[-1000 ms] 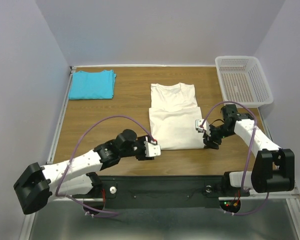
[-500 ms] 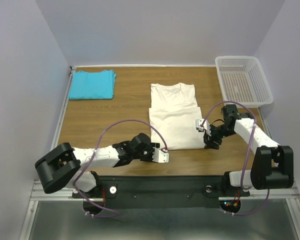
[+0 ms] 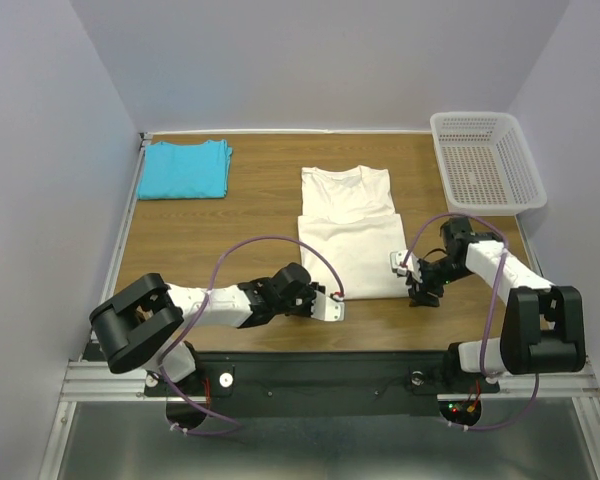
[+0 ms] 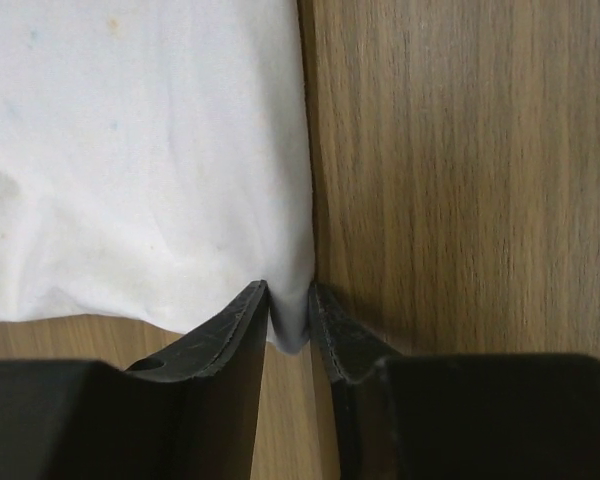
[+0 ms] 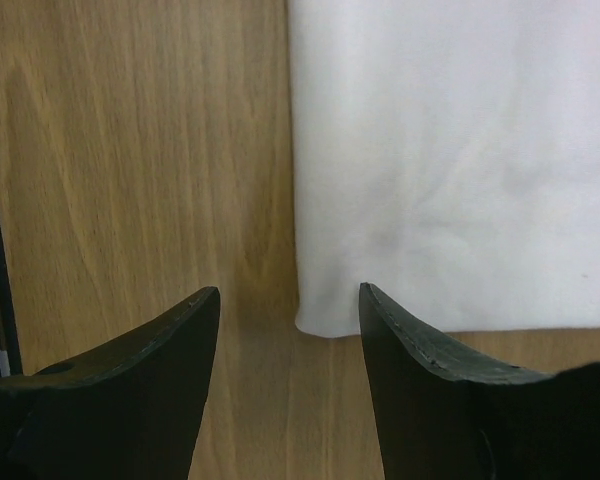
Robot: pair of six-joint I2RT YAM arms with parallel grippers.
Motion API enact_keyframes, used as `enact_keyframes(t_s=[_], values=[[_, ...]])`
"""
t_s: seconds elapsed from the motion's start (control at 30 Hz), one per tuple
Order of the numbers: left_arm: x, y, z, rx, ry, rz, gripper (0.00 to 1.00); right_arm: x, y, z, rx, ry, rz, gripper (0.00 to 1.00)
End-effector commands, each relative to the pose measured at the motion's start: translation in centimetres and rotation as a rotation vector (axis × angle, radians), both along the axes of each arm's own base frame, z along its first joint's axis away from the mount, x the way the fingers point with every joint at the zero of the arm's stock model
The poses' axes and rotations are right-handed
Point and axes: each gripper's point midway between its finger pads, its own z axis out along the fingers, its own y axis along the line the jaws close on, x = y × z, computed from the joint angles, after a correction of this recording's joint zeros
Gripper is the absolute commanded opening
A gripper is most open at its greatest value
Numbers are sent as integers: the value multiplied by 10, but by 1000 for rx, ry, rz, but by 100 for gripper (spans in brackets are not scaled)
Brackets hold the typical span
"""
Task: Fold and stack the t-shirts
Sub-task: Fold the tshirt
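Note:
The cream t-shirt (image 3: 350,235) lies partly folded in the middle of the wooden table, collar at the far end. My left gripper (image 3: 330,306) is at its near left corner. In the left wrist view the jaws (image 4: 288,296) are closing on that corner of the cream shirt (image 4: 140,150). My right gripper (image 3: 420,290) is at the near right corner. In the right wrist view it (image 5: 290,296) is open, with the corner of the cream shirt (image 5: 460,150) between its fingers, untouched. The turquoise t-shirt (image 3: 185,168) lies folded at the far left.
A white perforated basket (image 3: 485,160) stands at the far right corner. Purple cables loop over both arms. The table's black front rail runs just on the near side of both grippers.
My left arm has swung right to the cream shirt's near left corner. My right gripper has stayed at the near right corner.

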Motion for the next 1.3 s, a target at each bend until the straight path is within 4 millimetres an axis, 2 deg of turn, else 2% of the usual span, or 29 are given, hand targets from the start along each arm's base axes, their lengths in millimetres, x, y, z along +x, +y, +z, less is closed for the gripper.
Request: enact_keyframes(t_s=[0.0, 0.1, 0.3, 0.47, 0.57, 0.6, 0.63, 0.7, 0.73, 0.8, 0.83, 0.9, 0.93, 1.0, 1.03, 1.07, 1.1, 1.17, 1.2, 1.27], values=[[8, -15, 18, -44, -42, -10, 32, 1, -6, -12, -30, -48, 94, 64], [8, -16, 19, -42, -42, -12, 27, 3, -9, -19, -50, -36, 89, 64], [6, -17, 21, -51, -35, -22, 27, 17, -13, -27, -73, -77, 26, 64], [3, -18, 24, -63, -26, -26, 22, 12, -18, -39, -102, -76, 4, 60], [2, -19, 26, -72, -21, -32, 20, 12, -21, -41, -122, -100, -3, 50], [2, -19, 28, -76, -19, -30, 19, 12, -22, -42, -128, -105, -9, 44], [0, -20, 29, -82, -15, -37, 18, 10, -23, -43, -134, -114, -16, 33], [-1, -19, 31, -90, -9, -33, 15, 10, -24, -43, -139, -129, -28, 23], [-1, -20, 36, -102, -11, -35, 13, 9, -25, -41, -139, -140, -35, 14], [-5, -19, 37, -104, -1, -39, 10, 9, -24, -37, -132, -134, -72, 6], [-6, -18, 38, -109, 3, -40, 6, 10, -24, -34, -129, -132, -91, 1], [-8, -16, 45, -117, 1, -44, 0, 21, -24, -16, -121, -157, -144, 1], [-9, -14, 47, -120, 1, -42, 0, 14, -24, -11, -118, -110, -181, 0], [-13, -11, 60, -143, -6, -48, 0, 21, -23, 14, -105, -133, -190, 1], [-15, -10, 64, -153, -6, -50, 0, 8, -19, 21, -90, -98, -158, 1], [-19, -8, 73, -169, -6, -61, 0, 4, -17, 28, -77, -97, -147, 1], [-21, -8, 80, -182, -6, -68, 0, 1, -11, 45, -44, -105, -138, 1], [-26, -6, 94, -211, -4, -76, 0, -2, -7, 61, -19, -115, -141, 1], [-28, -5, 98, -219, -4, -77, 0, -1, -5, 77, 1, -135, -152, 1], [-30, -1, 111, -236, -10, -75, 0, -3, -2, 91, 25, -130, -181, 1]])
